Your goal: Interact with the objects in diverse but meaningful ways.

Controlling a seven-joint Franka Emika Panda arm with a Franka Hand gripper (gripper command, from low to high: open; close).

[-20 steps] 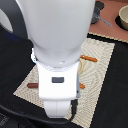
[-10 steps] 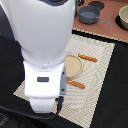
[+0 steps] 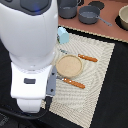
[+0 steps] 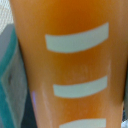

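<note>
A: Exterior view, item by item?

B: Robot arm (image 3: 32, 50): white, bulky, filling the exterior view's left and hiding whatever lies beneath it. Placemat (image 3: 97, 85): pale, woven, on a dark surface (image 3: 117, 95). On the mat: round wooden plate (image 3: 68, 65); orange-handled knife (image 3: 86, 58) just past the plate; orange-handled fork (image 3: 73, 83) on the plate's near side. Pale blue carton (image 3: 63, 35): house-shaped, upright, at the mat's far edge, partly behind the arm. Grey pots (image 3: 89, 15): on the far brown strip, well apart from the mat.

A: And the pincer?

B: Partly visible there; the arm's body covers the rest.

A: Wrist view?

B: Bread loaf (image 4: 70, 65): yellow-orange with three pale curved score marks, filling nearly the whole frame, very close to the lens. A blurred teal-grey shape sits at one edge, unidentified. The pincer is about half open and most likely holds the loaf.

A: The relation that matters?

B: The loaf is most likely held in the pincer, its long axis apparently running across the score marks. The grasp is likely closed across its narrow width.
</note>
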